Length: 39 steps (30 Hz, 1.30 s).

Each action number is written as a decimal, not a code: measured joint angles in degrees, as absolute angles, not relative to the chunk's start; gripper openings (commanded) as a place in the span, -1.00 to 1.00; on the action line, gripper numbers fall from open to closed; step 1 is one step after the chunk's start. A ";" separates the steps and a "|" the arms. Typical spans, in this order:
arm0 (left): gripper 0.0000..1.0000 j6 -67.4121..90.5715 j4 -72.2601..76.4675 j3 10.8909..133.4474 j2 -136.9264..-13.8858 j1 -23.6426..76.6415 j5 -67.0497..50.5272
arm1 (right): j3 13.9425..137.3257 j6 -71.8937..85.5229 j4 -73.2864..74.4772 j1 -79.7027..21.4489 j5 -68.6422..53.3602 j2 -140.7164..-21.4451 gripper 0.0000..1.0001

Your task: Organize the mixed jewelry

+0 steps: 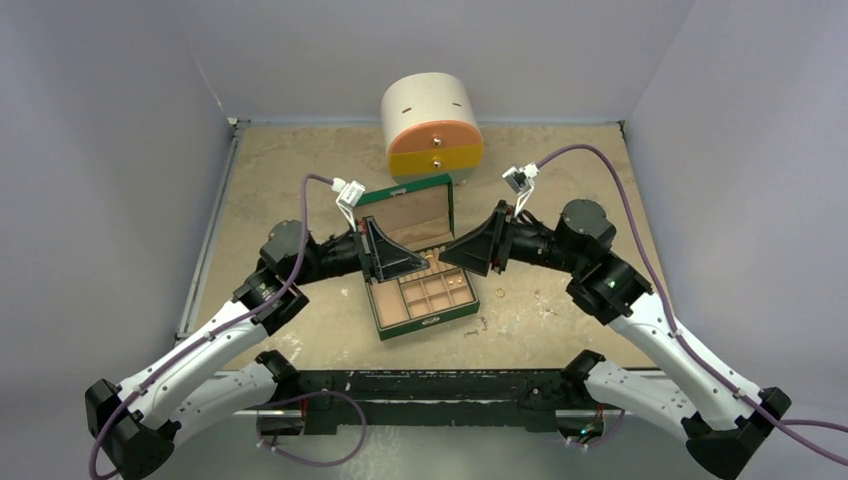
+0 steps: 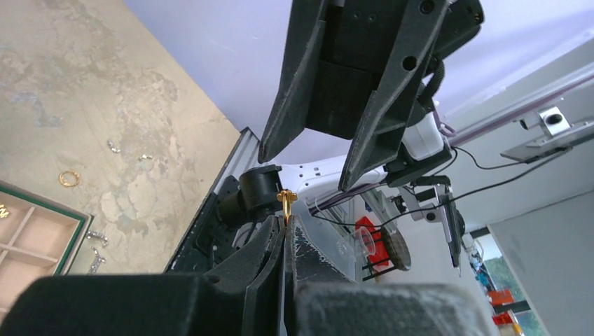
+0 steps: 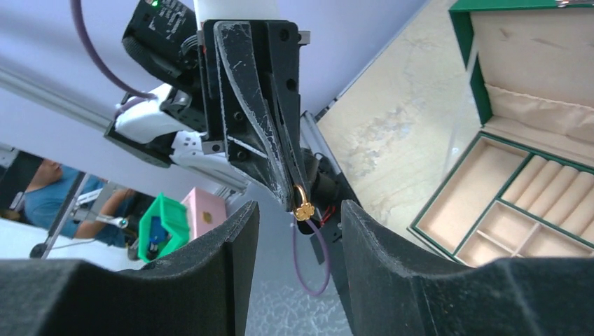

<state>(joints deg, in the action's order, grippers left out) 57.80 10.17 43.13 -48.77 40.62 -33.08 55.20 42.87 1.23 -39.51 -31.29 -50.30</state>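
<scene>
Right wrist view, centre of frame: left gripper (image 3: 295,200) pinches a small gold clover-shaped charm (image 3: 303,209) at its tips; right gripper (image 2: 301,174) spread wide, empty.

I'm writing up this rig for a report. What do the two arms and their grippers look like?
Both arms match: the left arm and right arm have white lower links and black joints and wrists. A purple cable loops along each to a small white module near the wrist. The left gripper and right gripper have long, tapering matte-black fingers.
</scene>
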 measured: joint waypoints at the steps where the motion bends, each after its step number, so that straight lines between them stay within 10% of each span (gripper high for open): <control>1: -1.00 57.98 10.55 43.11 -48.77 40.62 -33.41 | 55.02 43.48 0.40 -39.24 -32.27 -50.37 0.00; 39: -1.00 59.46 19.22 42.72 -48.90 40.62 -37.19 | 54.72 49.08 -8.88 -38.92 -41.69 -54.61 -0.42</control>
<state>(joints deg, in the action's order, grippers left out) 59.46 19.22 42.72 -48.90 40.62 -37.19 54.72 49.08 -8.88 -38.92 -41.69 -54.61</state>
